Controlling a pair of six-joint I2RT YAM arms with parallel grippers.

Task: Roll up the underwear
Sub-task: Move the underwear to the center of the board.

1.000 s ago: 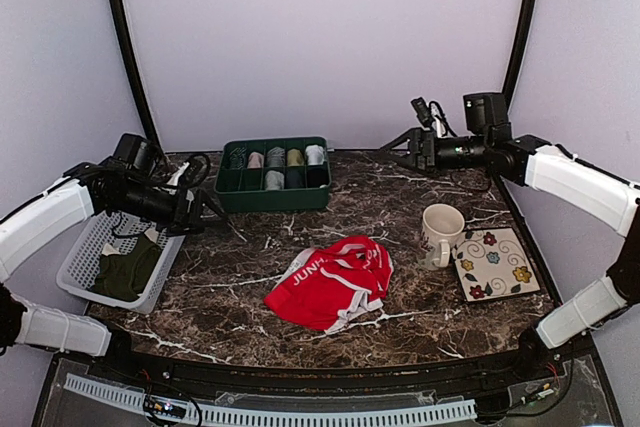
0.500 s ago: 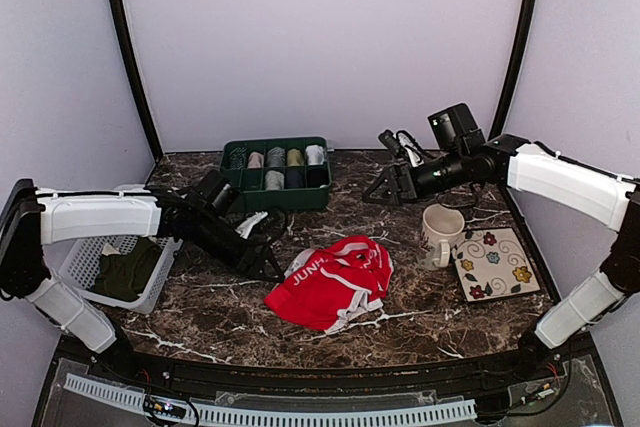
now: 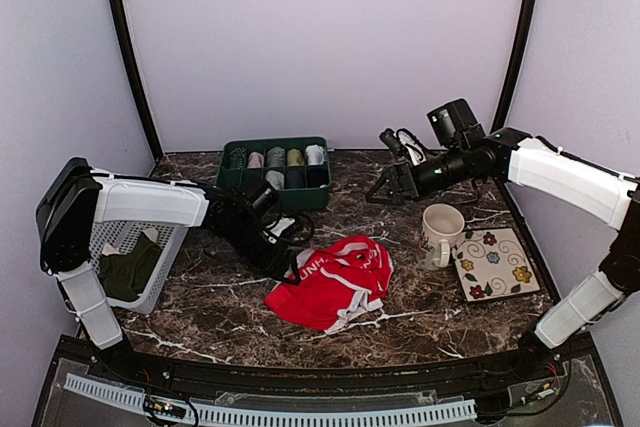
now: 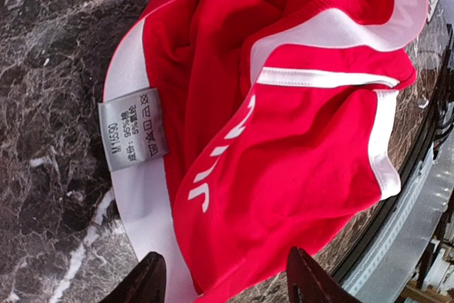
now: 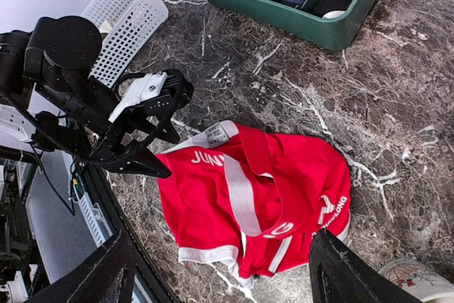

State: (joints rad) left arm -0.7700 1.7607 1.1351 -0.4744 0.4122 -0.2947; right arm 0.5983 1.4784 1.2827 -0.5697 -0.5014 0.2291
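The red underwear (image 3: 335, 282) lies crumpled on the marble table, its white waistband and grey label turned up at the left end. My left gripper (image 3: 287, 263) is low at that left edge. In the left wrist view its open jaws (image 4: 227, 283) straddle the waistband corner of the underwear (image 4: 284, 140), with fabric between the fingertips (image 4: 145, 282) but not pinched. My right gripper (image 3: 385, 187) hovers open above the back right of the table, looking down on the underwear (image 5: 262, 196). Nothing is between its fingers (image 5: 340, 267).
A green divided tray (image 3: 275, 199) with rolled garments stands at the back. A white basket (image 3: 168, 269) holding a dark olive garment (image 3: 125, 272) sits at the left. A mug (image 3: 440, 232) and a floral tile (image 3: 495, 265) are to the right of the underwear.
My left arm swung from over the basket across to the underwear's left edge and its jaws narrowed. My right arm came forward and down toward the table's middle, then held.
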